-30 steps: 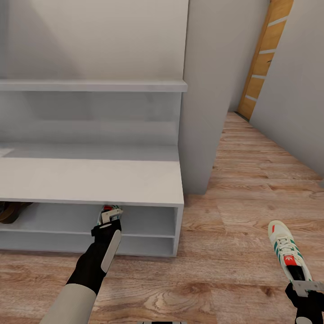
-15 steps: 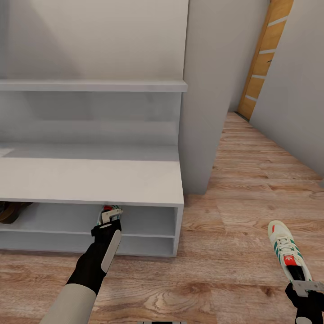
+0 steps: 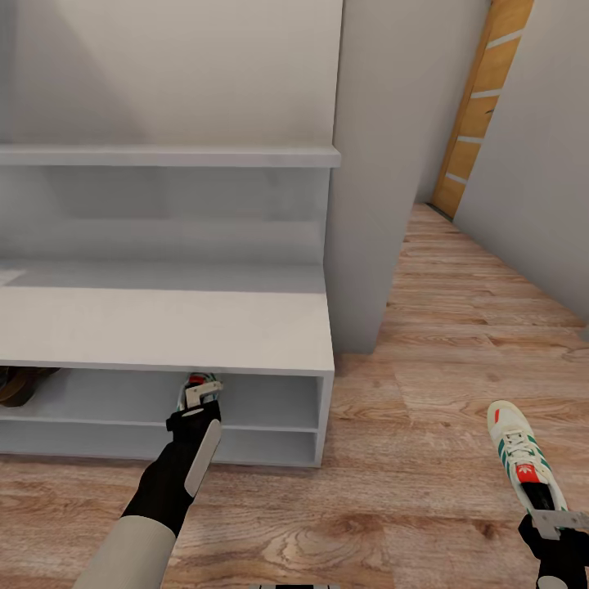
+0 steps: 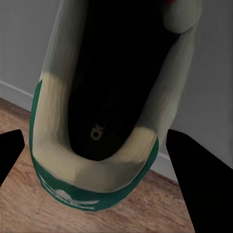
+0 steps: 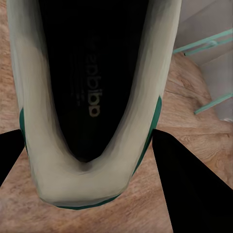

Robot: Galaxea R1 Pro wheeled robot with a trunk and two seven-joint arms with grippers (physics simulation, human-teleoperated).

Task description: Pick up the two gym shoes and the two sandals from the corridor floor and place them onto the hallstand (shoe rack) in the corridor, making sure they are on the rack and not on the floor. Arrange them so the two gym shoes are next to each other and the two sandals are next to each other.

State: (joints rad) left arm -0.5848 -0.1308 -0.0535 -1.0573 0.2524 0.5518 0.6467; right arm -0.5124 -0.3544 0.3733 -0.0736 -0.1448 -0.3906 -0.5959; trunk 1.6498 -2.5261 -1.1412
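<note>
Head view: our left gripper [image 3: 195, 397] reaches into the hallstand [image 3: 164, 327] upper tier w/ a gym shoe [image 3: 202, 384], toe pointing inward under the top; a sandal [image 3: 20, 384] sits on the same tier, far left. Right gripper [image 3: 556, 521] holds the second gym shoe [image 3: 521, 458] by the heel over the corridor floor [image 3: 425, 458], long axis pointing away from us.

Left wrist view: fingers [image 4: 196, 184] astride the heel; clamped or not, we can't tell.

Right wrist view: same, fingers [image 5: 187, 189] flank the heel; grip state unclear.

Next move turns on the rack lying left-fwd of the right-hand shoe.
</note>
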